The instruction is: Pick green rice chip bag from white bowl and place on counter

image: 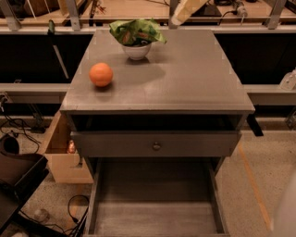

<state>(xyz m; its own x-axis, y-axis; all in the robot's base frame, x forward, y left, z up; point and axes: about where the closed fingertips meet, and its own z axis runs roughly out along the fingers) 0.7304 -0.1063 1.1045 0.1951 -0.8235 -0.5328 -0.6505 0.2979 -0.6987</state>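
The green rice chip bag (136, 31) lies crumpled in the white bowl (137, 51) and spreads past its rim, at the back left of the grey counter (189, 74). My gripper (186, 11) shows as a cream-coloured piece at the top edge of the camera view. It hangs above the counter's back edge, to the right of the bag and apart from it. Its upper part is cut off by the frame.
An orange fruit (101, 74) sits on the counter's left side, in front of the bowl. Below the top is a drawer with a round knob (156, 146), and under it a pulled-out lower drawer (155, 203). A cardboard box (60, 155) and cables are on the floor at the left.
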